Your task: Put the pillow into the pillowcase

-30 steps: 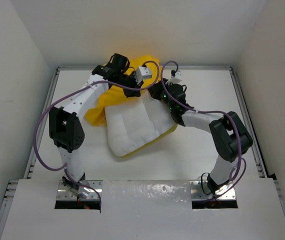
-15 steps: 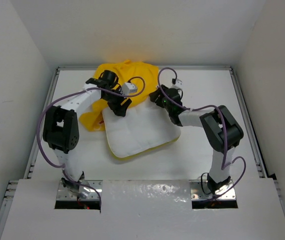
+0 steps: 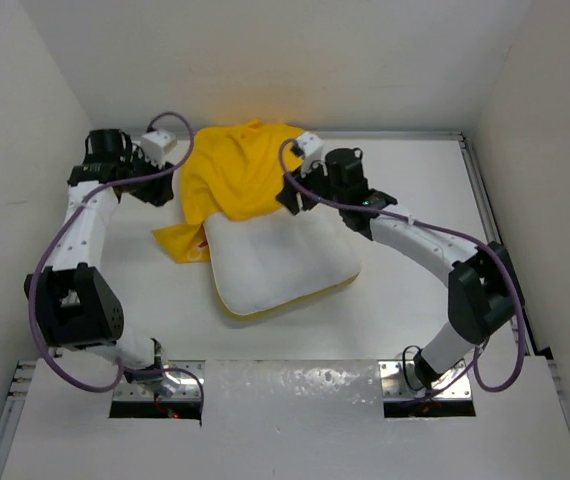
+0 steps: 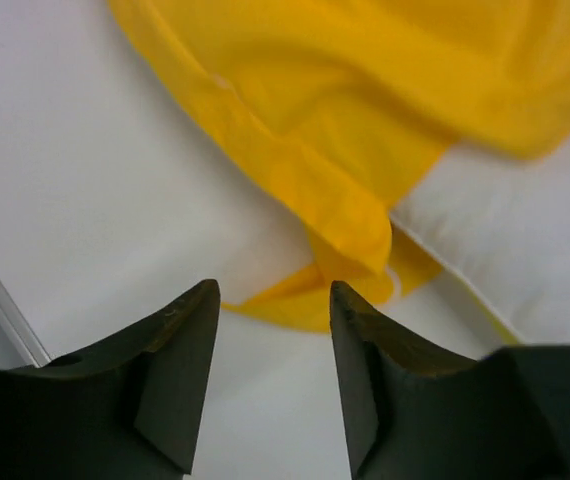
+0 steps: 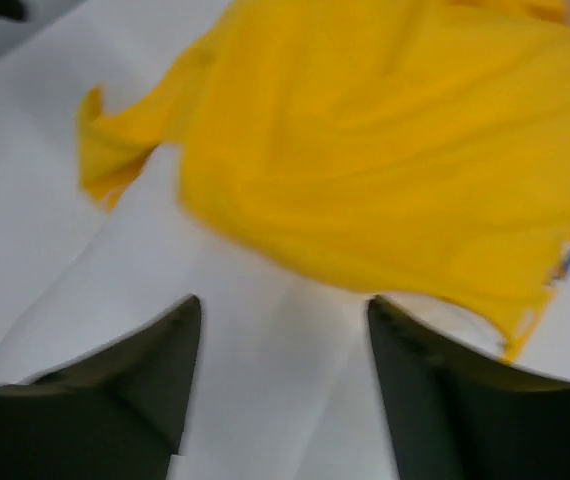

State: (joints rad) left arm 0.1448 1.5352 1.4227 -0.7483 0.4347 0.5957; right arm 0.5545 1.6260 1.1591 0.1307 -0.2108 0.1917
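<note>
The pillow (image 3: 280, 262) is lying flat in the middle of the table (image 3: 415, 300), quilted white face up, with a yellow strip showing along its near edge. The pillowcase (image 3: 233, 172) is sitting bunched over the pillow's far end, covering that end and spilling onto the table behind it. One corner of the yellow cloth is trailing down past the pillow's left side and resting on the table. The near part of the pillow is lying bare. I cannot tell whether the far end is sitting inside the case or only under it.

The left gripper (image 3: 157, 188) is hanging over the bare table just to the left of the pillowcase, not touching it. Its jaws are standing apart with nothing between them. Its wrist camera is showing white table under the fingers, the yellow hem just beyond, and a corner of the pillow off to one side.

The right gripper (image 3: 290, 198) is hovering at the right side of the yellow cloth, above where it meets the pillow. Its jaws are also standing apart and gripping nothing. Its wrist view is blurred, showing the white pillow below and the yellow folds beyond.
</note>
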